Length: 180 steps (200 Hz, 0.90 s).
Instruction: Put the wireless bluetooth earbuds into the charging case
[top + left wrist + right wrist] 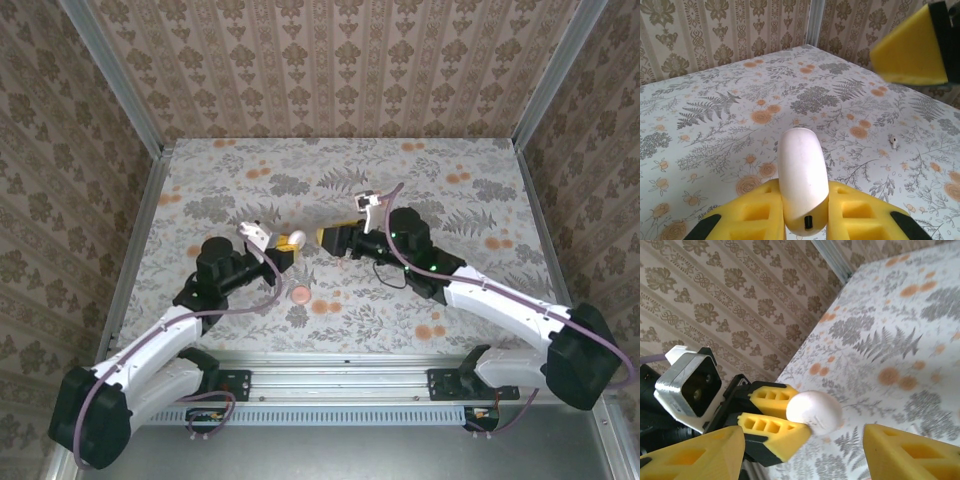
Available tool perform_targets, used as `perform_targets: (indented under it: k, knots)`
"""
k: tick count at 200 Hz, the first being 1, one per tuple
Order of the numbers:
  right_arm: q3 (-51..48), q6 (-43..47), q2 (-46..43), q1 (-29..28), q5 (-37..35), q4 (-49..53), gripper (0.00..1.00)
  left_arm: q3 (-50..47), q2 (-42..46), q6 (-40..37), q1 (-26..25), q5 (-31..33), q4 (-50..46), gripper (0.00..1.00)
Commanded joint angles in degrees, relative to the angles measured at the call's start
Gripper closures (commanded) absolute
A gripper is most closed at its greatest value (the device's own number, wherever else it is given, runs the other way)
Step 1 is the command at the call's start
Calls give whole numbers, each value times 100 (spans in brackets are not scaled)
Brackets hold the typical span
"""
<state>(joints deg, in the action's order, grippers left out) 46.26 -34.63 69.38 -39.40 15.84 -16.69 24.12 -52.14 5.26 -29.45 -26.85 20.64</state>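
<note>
The charging case [802, 175] is a smooth white oval pod with a small dark port at its near end. My left gripper [805, 195] is shut on it, its yellow pads pressing both sides, and holds it above the table. From above, the case [297, 239] is a pale spot at the left gripper [291, 243]. My right gripper [328, 237] faces it closely from the right, open. In the right wrist view the case [815, 411] sits ahead of my right gripper [802, 455], clear of its spread pads. One tiny white earbud [893, 141] lies on the tablecloth.
A small salmon-pink round disc [298, 293] lies on the flowered tablecloth [450, 170] in front of the left gripper. Patterned walls close in the back and both sides. A right finger pad [912, 47] hangs at the upper right of the left wrist view.
</note>
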Motion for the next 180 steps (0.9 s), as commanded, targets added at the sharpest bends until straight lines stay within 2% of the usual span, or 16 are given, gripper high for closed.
perform_targets:
  k: [1, 29, 54, 90, 117, 139, 180]
  knots:
    - [-89, 1010, -283, 279, 631, 325, 37, 207, -5, 192, 161, -554, 216, 82]
    - [-92, 1979, -531, 682, 1440, 545, 38, 223, -68, 301, 301, -1041, 416, 82]
    - [-124, 3387, -806, 838, 2116, 797, 40, 350, -155, 284, 300, -1476, 436, 81]
    - [314, 4930, -897, 1186, 2696, 2020, 40, 521, -257, 113, 300, -1925, 441, 82]
    - [758, 5699, -777, 1527, 3261, 2902, 41, 606, -279, -80, 300, -2187, 436, 82]
    - [1112, 6513, -549, 1568, 3521, 3608, 42, 689, -305, -331, 283, -2375, 315, 84]
    - [1851, 6949, 22, 1558, 3981, 4184, 44, 830, -398, -686, 188, -2530, 188, 84]
